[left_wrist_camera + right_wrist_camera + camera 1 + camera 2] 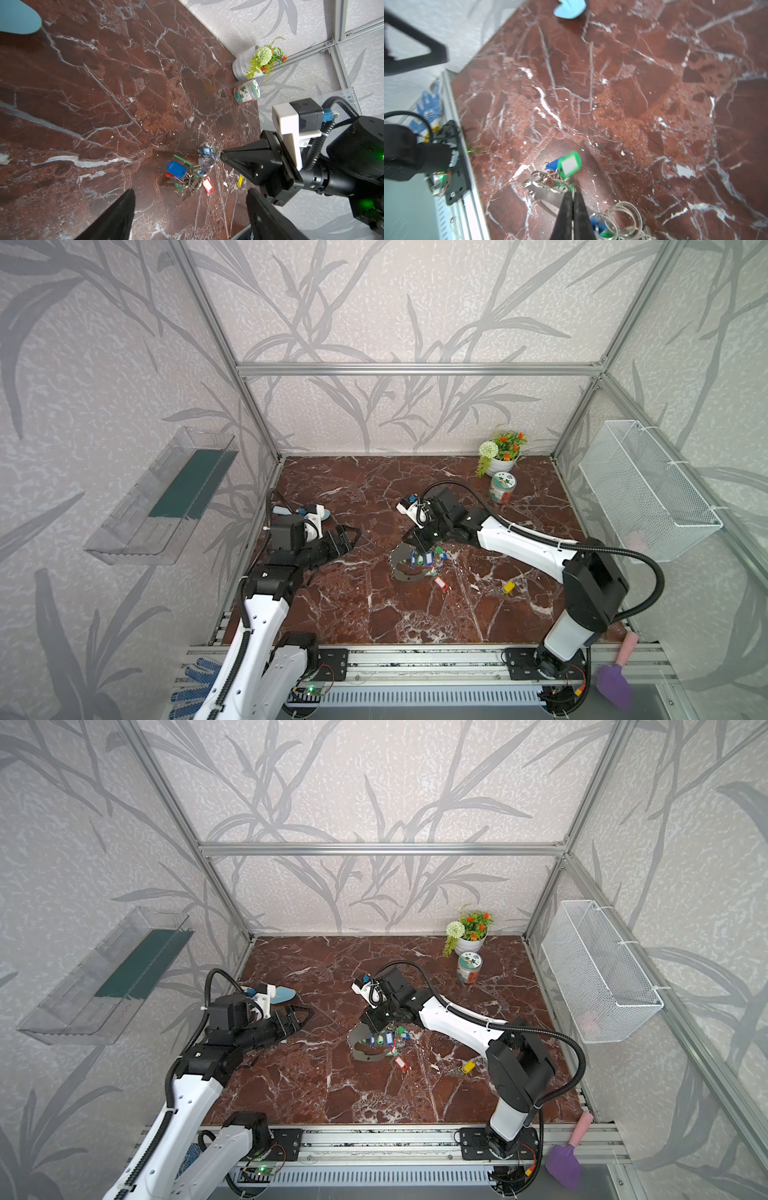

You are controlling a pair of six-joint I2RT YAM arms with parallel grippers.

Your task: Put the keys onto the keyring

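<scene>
1. Keys (508, 587) with the yellow tag are lying loose on the desk (353, 614). They're right of centre in both top views, a bit lower-right of the keyring (405, 577) and not touching it, so nothing's threaded yet.
2. The keyring sits about mid-frame with its bunch of coloured tags (176, 169) piled on it.
3. Step in hand, as I read it: get a solid hold of the hoop so its opening can be offered up. I'd want the pinch on bare wire, not on a tag. I'd lift slowly too, since everything hanging off it will probably swing and tangle.
4. Right gripper (572, 199): jaws pressed together, pinching what looks like thin wire of the keyring. The right wrist view shows the wire running in between them.
5. Left gripper (347, 540): jaws spread wide, holding nothing, left of centre and well apart from the bunch. I'd only send it for the keys once the hoop hangs steady.
</scene>
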